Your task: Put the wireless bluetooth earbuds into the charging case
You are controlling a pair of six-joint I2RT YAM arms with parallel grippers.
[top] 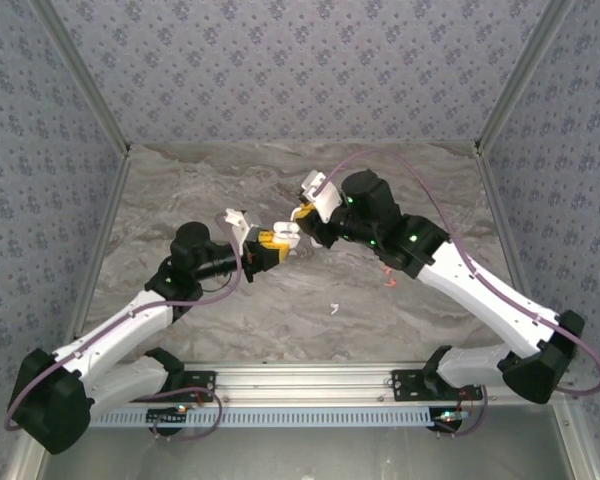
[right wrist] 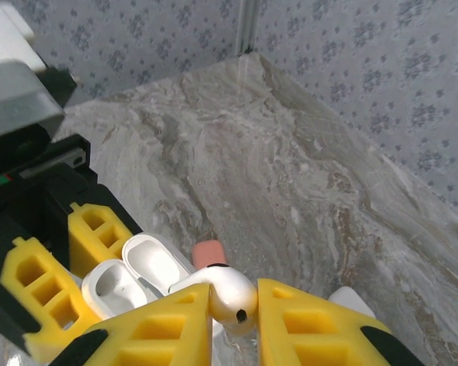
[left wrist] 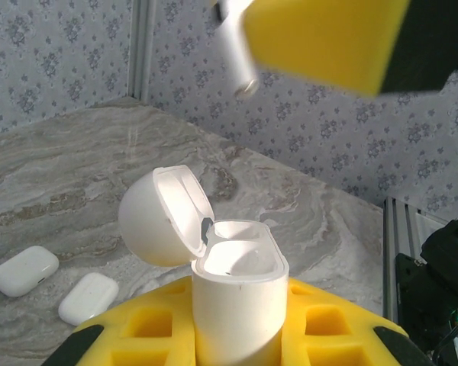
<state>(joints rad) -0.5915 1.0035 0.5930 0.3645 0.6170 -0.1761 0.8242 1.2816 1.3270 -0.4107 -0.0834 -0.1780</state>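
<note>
Two arms meet above the middle of the surface [top: 180, 190] in the top view. I see the left fingers [top: 270, 241] clamped on the open white charging case [top: 285, 235], with the right fingers [top: 302, 212] just beside it. One loose earbud [top: 333, 308], white, lies nearer the bases. Orange-red specks [top: 388, 276], too small to count, lie beside the right forearm.

Left wrist view: the charging case [left wrist: 237, 305] stands upright between the yellow left fingers [left wrist: 153, 328], its lid [left wrist: 164, 213] hinged back. Above it and apart from it, the right fingers [left wrist: 320, 38] carry the held earbud [left wrist: 235, 49], stem down. Two closed cases [left wrist: 24, 269], both white, lie side by side on the surface at left.

Right wrist view: the right fingers [right wrist: 160, 328] are closed on the held earbud [right wrist: 227, 296], with the charging case [right wrist: 137, 271] near, lower left. One orange-red piece [right wrist: 208, 250] lies behind the earbud. One white rounded object [right wrist: 351, 299] is partly hidden. The surface is grey marble-patterned, and the walls [right wrist: 366, 61] carry blue-grey floral paper.
</note>
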